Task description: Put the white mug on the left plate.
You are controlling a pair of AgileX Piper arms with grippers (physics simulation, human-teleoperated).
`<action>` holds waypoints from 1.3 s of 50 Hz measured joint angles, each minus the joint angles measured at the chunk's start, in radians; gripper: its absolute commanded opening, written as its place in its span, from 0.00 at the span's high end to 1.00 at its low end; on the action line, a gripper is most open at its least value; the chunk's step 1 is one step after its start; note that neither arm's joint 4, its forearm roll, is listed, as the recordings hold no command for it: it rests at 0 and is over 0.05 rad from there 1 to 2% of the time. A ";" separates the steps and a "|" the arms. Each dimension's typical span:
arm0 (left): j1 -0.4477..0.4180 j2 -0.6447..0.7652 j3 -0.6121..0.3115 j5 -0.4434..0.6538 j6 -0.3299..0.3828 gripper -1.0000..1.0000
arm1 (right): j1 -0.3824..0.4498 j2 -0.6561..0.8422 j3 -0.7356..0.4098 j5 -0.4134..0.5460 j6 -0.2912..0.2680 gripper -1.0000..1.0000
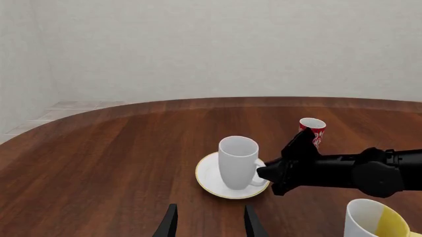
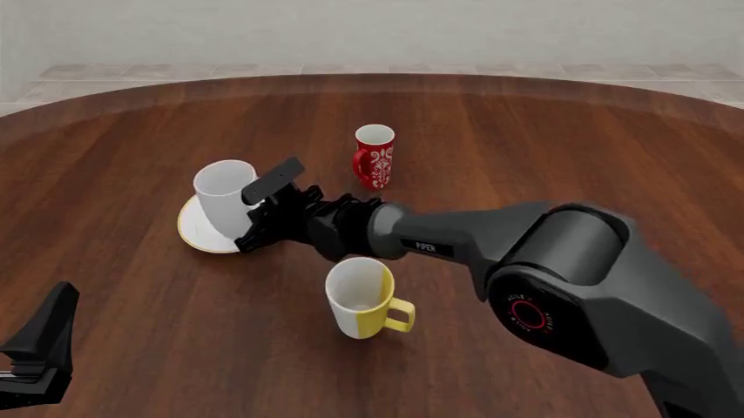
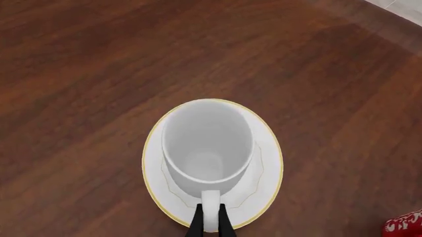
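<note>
The white mug (image 2: pixel 226 190) is standing upright on the left plate (image 2: pixel 200 233), on the left part of the wooden counter (image 2: pixel 139 139). In the front view the mug and the right arm are covering most of the plate, so only its near-left edge is showing. The right tool (image 2: pixel 258 216) is reaching across from the right and sitting at the mug's handle; in the right wrist view its two dark fingertips (image 3: pixel 197 224) are pressing close on either side of the handle (image 3: pixel 209 210), gripping it, though only the tips are showing at the picture's edge. From the left wrist view the handle itself is mostly hiding behind the black tool (image 1: pixel 283 170).

The left tool (image 1: pixel 207 224) is hanging over the near-left of the counter with its fingers spread apart and nothing between them; only the finger ends are entering that view, and in the front view just a dark piece of it is showing at the near-left corner.

A red mug (image 2: pixel 375 157) is standing farther back, to the right of the plate. A white-and-yellow mug (image 2: pixel 362 298) is standing nearer, its lower part cut off in the left wrist view.
</note>
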 measured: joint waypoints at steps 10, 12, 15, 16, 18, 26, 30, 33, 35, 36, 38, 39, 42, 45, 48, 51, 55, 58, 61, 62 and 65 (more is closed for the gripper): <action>0.000 0.000 0.000 0.000 0.000 0.00 | 0.003 0.007 -0.008 0.003 0.005 0.00; 0.000 0.000 0.000 0.000 0.000 0.00 | 0.004 0.009 -0.009 0.003 0.007 0.00; 0.000 0.000 0.000 0.000 0.000 0.00 | 0.007 0.010 -0.010 0.004 0.010 0.00; 0.000 0.000 0.000 0.000 0.000 0.00 | 0.008 0.011 -0.011 0.005 0.010 0.00; 0.000 0.000 0.000 0.000 0.000 0.00 | 0.010 0.012 -0.012 0.006 0.013 0.00; 0.000 0.000 0.000 0.000 0.000 0.00 | 0.016 0.011 -0.013 0.010 0.021 0.00; 0.000 0.000 0.000 0.000 0.000 0.00 | 0.018 0.008 -0.010 0.011 0.025 0.00; 0.000 0.000 0.000 0.000 0.000 0.00 | 0.019 0.001 -0.005 0.011 0.028 0.00; 0.000 0.000 0.000 0.000 0.000 0.00 | 0.020 -0.005 0.002 0.010 0.029 0.00; 0.000 0.000 0.000 0.000 0.000 0.00 | 0.021 -0.009 0.005 0.009 0.030 0.00; 0.000 0.000 0.000 0.000 0.000 0.00 | 0.023 -0.019 0.014 0.006 0.031 0.00; 0.000 0.000 0.000 0.000 0.000 0.00 | 0.023 -0.024 0.019 0.005 0.032 0.00; 0.000 0.000 0.000 0.000 0.000 0.00 | 0.025 -0.044 0.037 -0.001 0.034 0.00; 0.000 0.000 0.000 0.000 0.000 0.00 | 0.027 -0.069 0.061 -0.007 0.036 0.00; 0.000 0.000 0.000 0.000 0.000 0.00 | 0.029 -0.098 0.089 -0.015 0.038 0.00; 0.000 0.000 0.000 0.000 0.000 0.00 | 0.030 -0.130 0.121 -0.025 0.040 0.00; 0.000 0.000 0.000 0.000 0.000 0.00 | 0.029 -0.178 0.170 -0.039 0.043 0.00; 0.000 0.000 0.000 0.000 0.000 0.00 | 0.029 -0.214 0.205 -0.049 0.045 0.00; 0.000 0.000 0.000 0.000 0.000 0.00 | 0.029 -0.249 0.241 -0.058 0.047 0.00; 0.000 0.000 0.000 0.000 0.000 0.00 | 0.028 -0.260 0.253 -0.062 0.048 0.00; 0.000 0.000 0.000 0.000 0.000 0.00 | 0.029 -0.296 0.293 -0.074 0.050 0.00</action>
